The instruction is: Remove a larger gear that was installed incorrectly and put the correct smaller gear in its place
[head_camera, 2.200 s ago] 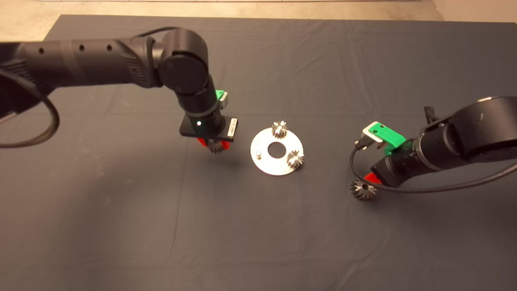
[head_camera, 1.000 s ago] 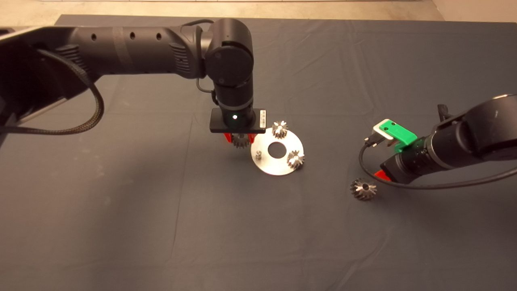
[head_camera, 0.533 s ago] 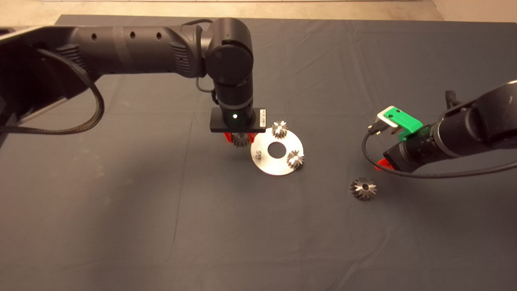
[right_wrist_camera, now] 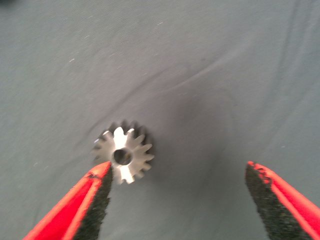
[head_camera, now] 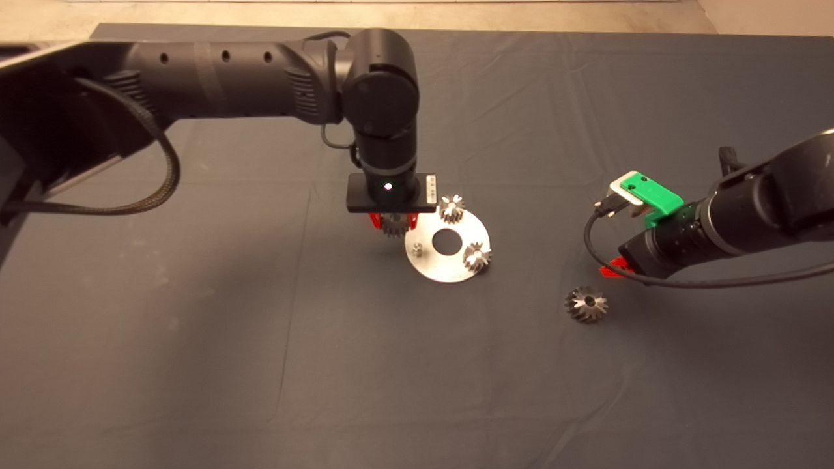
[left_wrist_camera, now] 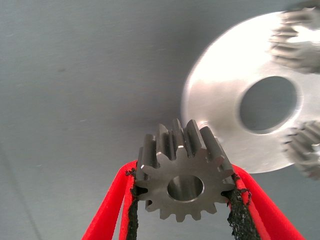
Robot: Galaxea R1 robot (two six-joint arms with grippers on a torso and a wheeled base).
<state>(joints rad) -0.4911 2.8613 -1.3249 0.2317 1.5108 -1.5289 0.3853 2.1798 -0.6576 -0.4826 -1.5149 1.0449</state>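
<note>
My left gripper [head_camera: 394,225] is shut on the smaller gear [left_wrist_camera: 185,182], a dull grey toothed wheel with a centre hole, held upright just above the mat at the left rim of a round silver plate [head_camera: 435,266]. The plate also shows in the left wrist view [left_wrist_camera: 220,100]. It carries two small gears [head_camera: 451,208] [head_camera: 477,256] and a bare pin [head_camera: 417,247]. The larger gear [head_camera: 586,303], dark grey, lies loose on the mat to the right. My right gripper [head_camera: 616,268] hovers open just above and right of it; the right wrist view shows that gear [right_wrist_camera: 123,152] by one finger [right_wrist_camera: 95,200].
The plate has a large centre hole [head_camera: 445,242]. A black cable [head_camera: 589,260] loops from the right wrist over the mat near the larger gear. The dark mat [head_camera: 260,358] ends at bare floor along the far edge.
My left gripper has carried the smaller gear rightward to the plate's left rim. My right gripper has drawn up and back from the larger gear, which stays on the mat.
</note>
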